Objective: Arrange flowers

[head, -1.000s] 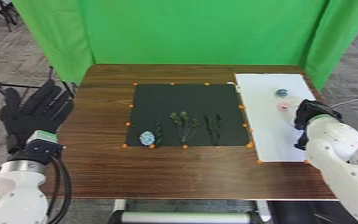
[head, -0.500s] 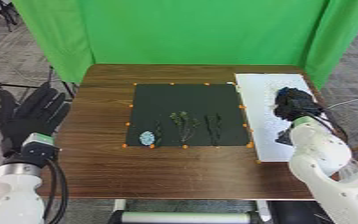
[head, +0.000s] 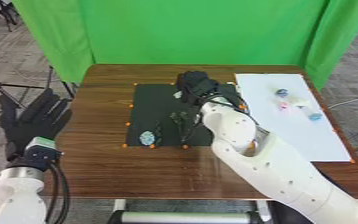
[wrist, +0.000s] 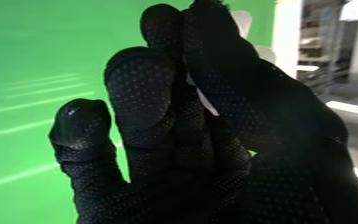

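Observation:
Over the back part of the black mat (head: 144,107), my right hand (head: 196,86) is curled round a white flower (head: 177,94), a bit of which peeks out beside the glove. In the right wrist view, thumb and fingers of the right hand (wrist: 184,130) come together with pale petals (wrist: 243,22) behind them. A light-blue flower (head: 147,138) and green stems (head: 179,119) lie on the mat's front half. On the white board (head: 313,142) are a blue flower (head: 282,93), a pink one (head: 284,106) and a pale blue one (head: 315,116). Off the table's left edge, my left hand (head: 35,120) has straight fingers.
Small orange markers (head: 125,145) line the mat's edges. The right forearm crosses the table's front right and covers part of the mat and board. A green curtain (head: 198,32) hangs behind the brown table (head: 140,175).
My right hand has moved left from the white board to over the black mat, bringing the white flower, and the board's flowers are uncovered. The left hand has stayed nearly still.

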{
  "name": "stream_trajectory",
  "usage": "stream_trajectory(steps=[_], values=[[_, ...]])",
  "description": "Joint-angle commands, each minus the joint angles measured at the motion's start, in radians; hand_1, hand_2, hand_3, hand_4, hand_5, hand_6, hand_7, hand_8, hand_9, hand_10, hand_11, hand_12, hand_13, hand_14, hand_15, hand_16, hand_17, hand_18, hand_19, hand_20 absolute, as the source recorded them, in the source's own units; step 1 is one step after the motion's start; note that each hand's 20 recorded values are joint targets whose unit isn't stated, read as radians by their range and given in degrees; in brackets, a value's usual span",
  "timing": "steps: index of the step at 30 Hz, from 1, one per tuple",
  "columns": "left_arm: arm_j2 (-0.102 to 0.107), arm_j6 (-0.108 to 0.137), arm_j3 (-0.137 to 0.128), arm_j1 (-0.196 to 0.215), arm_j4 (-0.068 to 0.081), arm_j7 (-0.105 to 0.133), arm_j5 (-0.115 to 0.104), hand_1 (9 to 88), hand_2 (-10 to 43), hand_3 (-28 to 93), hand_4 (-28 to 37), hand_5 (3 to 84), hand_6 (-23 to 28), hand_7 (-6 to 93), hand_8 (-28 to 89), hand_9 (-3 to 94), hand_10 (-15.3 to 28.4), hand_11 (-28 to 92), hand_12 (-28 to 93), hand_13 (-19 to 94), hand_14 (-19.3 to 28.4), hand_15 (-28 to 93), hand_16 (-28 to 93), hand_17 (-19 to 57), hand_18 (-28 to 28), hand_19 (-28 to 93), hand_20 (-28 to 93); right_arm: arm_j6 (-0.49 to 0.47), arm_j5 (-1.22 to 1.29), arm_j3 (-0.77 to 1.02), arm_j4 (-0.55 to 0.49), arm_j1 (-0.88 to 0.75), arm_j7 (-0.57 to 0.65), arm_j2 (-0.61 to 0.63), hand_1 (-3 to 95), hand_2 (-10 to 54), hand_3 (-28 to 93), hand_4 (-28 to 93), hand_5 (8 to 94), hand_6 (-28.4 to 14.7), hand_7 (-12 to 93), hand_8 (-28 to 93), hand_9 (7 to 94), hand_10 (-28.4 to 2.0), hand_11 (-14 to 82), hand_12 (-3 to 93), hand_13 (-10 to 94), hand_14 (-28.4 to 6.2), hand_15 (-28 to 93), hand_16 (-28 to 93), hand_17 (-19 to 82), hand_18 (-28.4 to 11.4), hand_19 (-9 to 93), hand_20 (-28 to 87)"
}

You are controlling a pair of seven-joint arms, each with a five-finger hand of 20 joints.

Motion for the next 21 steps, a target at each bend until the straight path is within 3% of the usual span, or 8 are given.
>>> stream_trajectory(steps=[1, 12, 21], values=[[0.010, -0.003, 0.043, -0.053, 0.017, -0.034, 0.013, 26.5, 20.3, 53, -28.3, 39.5, 8.2, 18.4, -9, 31.6, 14.1, 24, 12, 21, 13.2, 40, -7, -5.9, 13.6, 35, 14, -0.069, 0.012, -0.063, 0.135, 0.106, 0.042, -0.141, 62.8, -9.5, 70, -28, 73.1, 0.0, 39, 8, 86.2, -7.8, 14.0, 47.5, 76, -5.4, 56, 42, 38, -23.7, 89, 46], [0.026, -0.011, 0.082, -0.093, 0.024, -0.019, 0.006, 26.3, 20.0, 54, -28.3, 39.5, 8.2, 18.4, -9, 31.4, 14.0, 24, 12, 21, 13.2, 40, -7, -6.0, 13.6, 35, 14, -0.085, -0.002, -0.121, 0.284, 0.141, 0.046, -0.216, 62.2, -9.5, 69, -28, 70.1, -0.6, 38, 4, 84.1, -8.3, 12.9, 45.3, 74, -5.1, 55, 42, 37, -23.7, 88, 45], [0.016, -0.025, 0.096, -0.125, 0.034, -0.038, 0.026, 23.5, 17.7, 64, -28.3, 39.5, 8.2, 18.4, -10, 31.4, 13.9, 24, 12, 21, 13.1, 40, -7, -6.0, 13.6, 35, 14, -0.093, -0.014, -0.114, 0.306, 0.108, 0.043, -0.245, 60.7, -9.5, 69, -28, 67.3, -2.1, 31, 1, 81.4, -8.9, 11.5, 42.3, 72, -5.0, 54, 42, 36, -23.7, 87, 44]])
